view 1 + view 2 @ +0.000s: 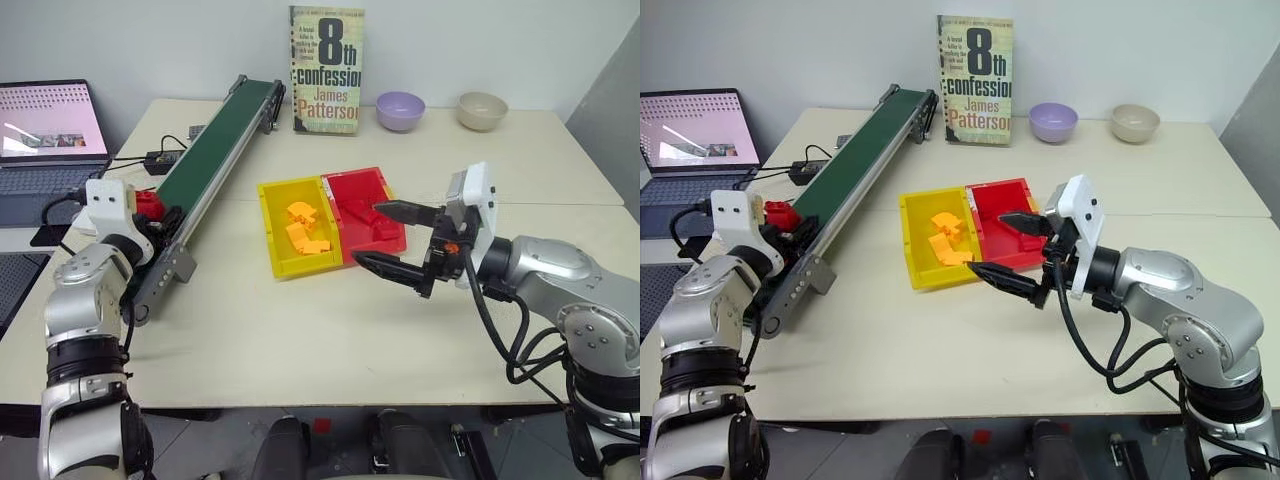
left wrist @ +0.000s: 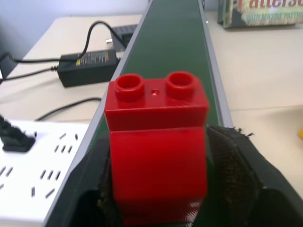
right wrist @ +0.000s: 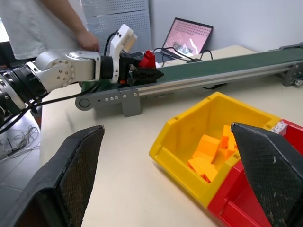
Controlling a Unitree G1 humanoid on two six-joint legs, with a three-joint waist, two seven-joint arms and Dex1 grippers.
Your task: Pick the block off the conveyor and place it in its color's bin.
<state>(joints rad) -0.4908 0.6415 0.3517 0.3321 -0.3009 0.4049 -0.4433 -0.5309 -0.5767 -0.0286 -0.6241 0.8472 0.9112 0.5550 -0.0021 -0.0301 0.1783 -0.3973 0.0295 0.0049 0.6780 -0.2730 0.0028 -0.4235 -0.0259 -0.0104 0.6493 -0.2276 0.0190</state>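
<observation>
Around the block [image 2: 156,151] at the conveyor [image 1: 215,150] end, centre left of frame, your left gripper [image 3: 142,71] is still closing. Next, lift it clear and carry it rightward to the bin [image 1: 385,190] mid-frame, where your right gripper [image 1: 392,240] hovers, fingers spread and empty.

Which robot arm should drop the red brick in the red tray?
The left: its pincer is closing on the red brick at the conveyor. The right pincer, open and empty, hovers by the red tray.
</observation>
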